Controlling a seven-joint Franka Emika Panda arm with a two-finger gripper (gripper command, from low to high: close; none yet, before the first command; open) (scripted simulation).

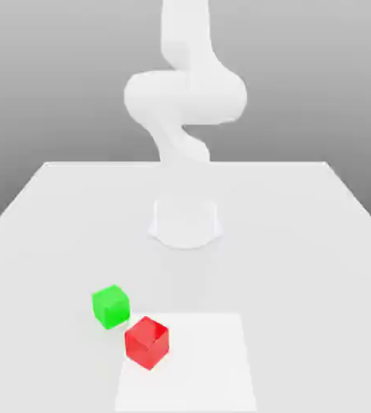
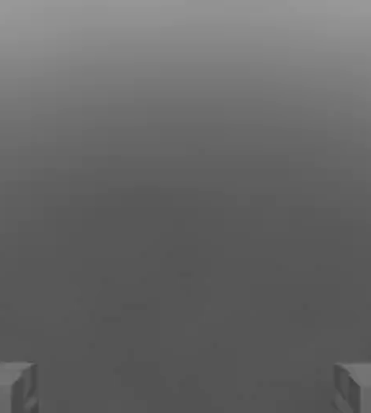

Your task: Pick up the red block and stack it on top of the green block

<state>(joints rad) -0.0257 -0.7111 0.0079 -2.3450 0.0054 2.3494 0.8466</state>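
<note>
Nothing done: fingers (image 2: pixel 185 387) spread wide and empty, red block (image 1: pixel 147 342) and green block (image 1: pixel 110 306) both on the worktop (image 1: pixel 302 242), clear of them, unstacked.

Exterior view: set off the arm (image 1: pixel 185 105), raised above the table (image 1: pixel 52 234) and tilted down, facing the arm's base (image 1: pixel 185 222) across the tabletop.
Exterior distance: far enough back to take in the table's far edge and both side edges; the red block (image 1: pixel 147 342) and green block (image 1: pixel 110 306) lie nearest the camera, the green one toward the exterior view's left.
Hand view: mounted on the hand — two grey fingertips (image 2: pixel 7 387) stand wide apart at its corners, plain grey beyond them.
Shared part: none can be made out between the two views.
</note>
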